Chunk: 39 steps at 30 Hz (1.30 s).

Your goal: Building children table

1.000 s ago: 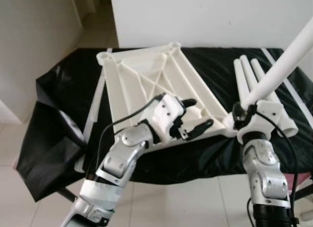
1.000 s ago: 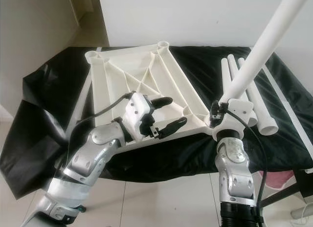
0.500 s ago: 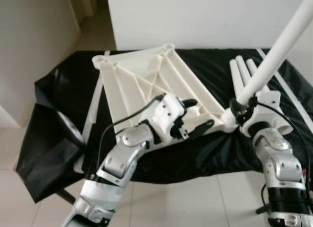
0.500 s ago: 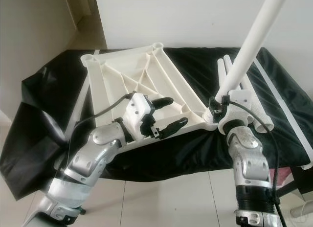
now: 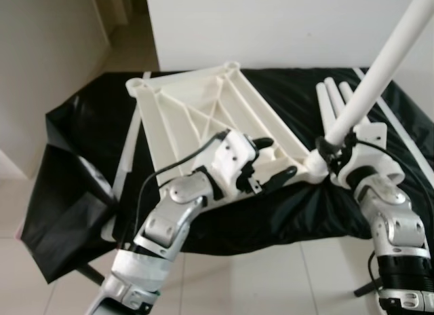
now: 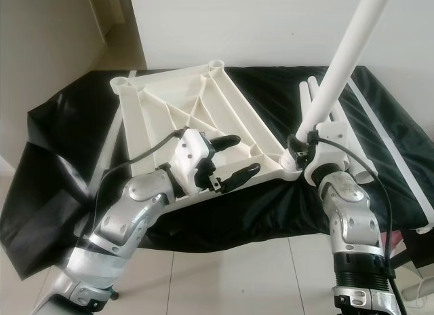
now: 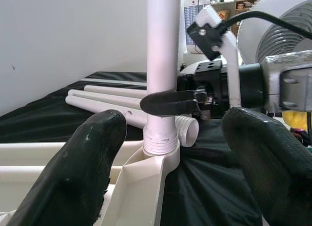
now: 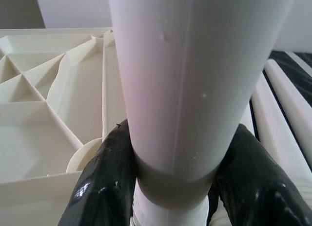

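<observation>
- Tabletop (image 5: 196, 118), white and ribbed, is lying underside up on a black cloth (image 5: 88, 125), its near edge under the left gripper.
- Left gripper (image 5: 271, 160) is resting over that near edge, fingers spread apart and gripping nothing.
- Table leg (image 6: 337, 70) is standing upright in the corner socket, just beyond the left jaws.
- Right gripper (image 6: 298, 152) is clamping the leg's base between its fingers (image 8: 105, 187).
- Spare legs (image 5: 330, 101) are lying on the cloth behind the right jaws.
</observation>
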Motion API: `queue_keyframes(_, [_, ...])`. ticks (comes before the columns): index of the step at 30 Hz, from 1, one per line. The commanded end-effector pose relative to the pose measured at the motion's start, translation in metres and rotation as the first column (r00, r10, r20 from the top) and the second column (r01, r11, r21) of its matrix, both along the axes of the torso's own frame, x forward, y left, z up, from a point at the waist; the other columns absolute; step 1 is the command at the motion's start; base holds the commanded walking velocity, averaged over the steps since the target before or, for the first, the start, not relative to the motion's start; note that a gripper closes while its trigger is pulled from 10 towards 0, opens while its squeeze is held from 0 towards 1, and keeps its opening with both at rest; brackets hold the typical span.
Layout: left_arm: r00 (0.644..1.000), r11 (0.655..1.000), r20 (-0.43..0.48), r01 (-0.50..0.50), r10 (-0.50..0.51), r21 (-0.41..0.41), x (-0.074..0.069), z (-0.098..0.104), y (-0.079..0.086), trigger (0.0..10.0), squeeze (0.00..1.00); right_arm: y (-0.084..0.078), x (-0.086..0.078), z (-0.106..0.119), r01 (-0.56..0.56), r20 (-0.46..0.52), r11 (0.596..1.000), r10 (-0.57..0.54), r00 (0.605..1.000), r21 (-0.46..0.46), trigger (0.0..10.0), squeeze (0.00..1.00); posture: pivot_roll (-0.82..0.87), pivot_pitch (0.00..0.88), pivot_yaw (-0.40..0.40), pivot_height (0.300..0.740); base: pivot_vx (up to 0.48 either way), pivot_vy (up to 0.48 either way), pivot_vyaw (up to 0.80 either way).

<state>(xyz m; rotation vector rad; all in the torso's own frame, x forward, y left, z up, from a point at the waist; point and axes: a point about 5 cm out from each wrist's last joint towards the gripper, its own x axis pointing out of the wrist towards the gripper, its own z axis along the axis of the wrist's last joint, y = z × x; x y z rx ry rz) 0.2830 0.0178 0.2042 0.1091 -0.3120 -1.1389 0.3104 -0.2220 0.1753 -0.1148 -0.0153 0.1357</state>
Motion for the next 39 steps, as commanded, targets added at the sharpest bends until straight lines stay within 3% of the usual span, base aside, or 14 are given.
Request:
queue_keyframes(1, [1.0,1.0,0.015,-0.007,0.006,0.012,0.001,0.002,0.001,10.0,0.0,0.015,-0.005,-0.033,-0.094,-0.143,0.995,0.095,0.985,0.013,10.0,0.0,-0.11,0.05,0.041,0.74,0.0,0.0,0.0])
queue_keyframes(5, [1.0,1.0,0.015,-0.006,0.005,0.01,0.001,0.002,0.0,10.0,0.0,0.016,-0.01,-0.033,-0.174,-0.133,0.985,0.174,0.976,0.014,10.0,0.0,-0.12,0.056,0.044,0.74,0.0,0.0,0.0])
queue_keyframes(13, [1.0,1.0,0.017,-0.005,0.005,0.007,0.002,0.003,-0.001,10.0,0.0,-0.001,-0.016,-0.027,-0.345,-0.104,0.939,0.342,0.934,-0.011,10.0,0.0,-0.11,0.059,0.043,0.74,0.0,0.0,0.0])
queue_keyframes(20, [1.0,1.0,0.019,-0.011,0.011,0.004,0.002,0.004,0.0,10.0,0.0,-0.006,-0.012,-0.022,-0.406,-0.092,0.913,0.407,0.909,0.032,10.0,0.0,-0.11,0.061,0.04,0.74,0.0,0.0,0.0])
queue_keyframes(25, [1.0,1.0,0.02,-0.013,0.013,0.003,0.002,0.005,0.0,10.0,0.0,-0.007,-0.01,-0.02,-0.423,-0.094,0.905,0.426,0.9,0.057,10.0,0.0,-0.11,0.061,0.041,0.74,0.0,0.0,0.0])
queue_keyframes(34, [1.0,1.0,0.022,-0.02,0.02,0.002,0.003,0.005,0.001,10.0,0.0,-0.012,0.012,-0.016,-0.327,-0.148,0.921,0.361,0.921,0.213,10.0,0.0,-0.1,0.062,0.04,0.74,0.0,0.0,0.0])
queue_keyframes(37, [1.0,1.0,0.021,-0.021,0.021,0.003,0.002,0.005,0.001,10.0,0.0,-0.01,0.014,-0.017,-0.362,-0.158,0.914,0.391,0.907,0.184,10.0,0.0,-0.1,0.063,0.04,0.74,0.0,0.0,0.0])
queue_keyframes(39, [1.0,1.0,0.021,-0.022,0.022,0.002,0.002,0.005,0.002,10.0,0.0,-0.007,0.011,-0.018,-0.413,-0.146,0.905,0.425,0.893,0.105,10.0,0.0,-0.1,0.064,0.038,0.74,0.0,0.0,0.0])
